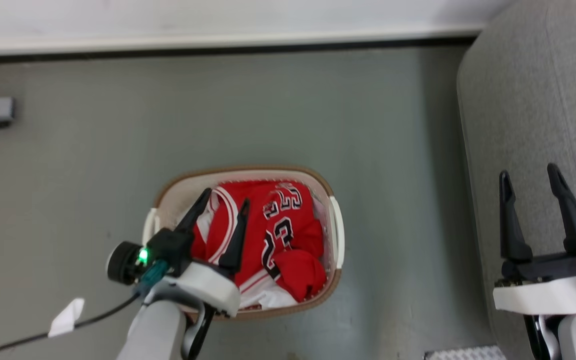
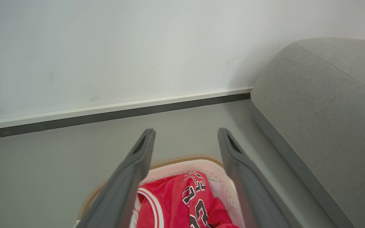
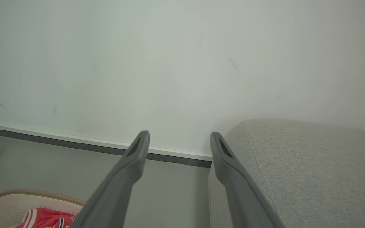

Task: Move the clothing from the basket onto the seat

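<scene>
The clothing [image 1: 288, 235] is smooth, faintly shiny red cloth with white-striped trim. The basket [image 1: 268, 170] is matt cream perforated plastic under a brown woven-look rim. The seat [image 1: 533, 100] wears light grey, coarse-textured fabric. The floor [image 1: 268, 110] looks smooth, matt grey-green. The left pincer [image 1: 226, 195] and right pincer [image 1: 528, 170] look like dark matt plastic

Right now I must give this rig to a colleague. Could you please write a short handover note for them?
Left gripper: open, empty, over the basket, above the clothing; I cannot tell whether it touches.
Right gripper: open, empty, over the edge of the seat.
Things: the red clothing lies in the basket, which stands on the floor beside the seat.
Done: no garment is on the seat yet.
Left: grasp the clothing, lift it out, lay it on the seat.
</scene>
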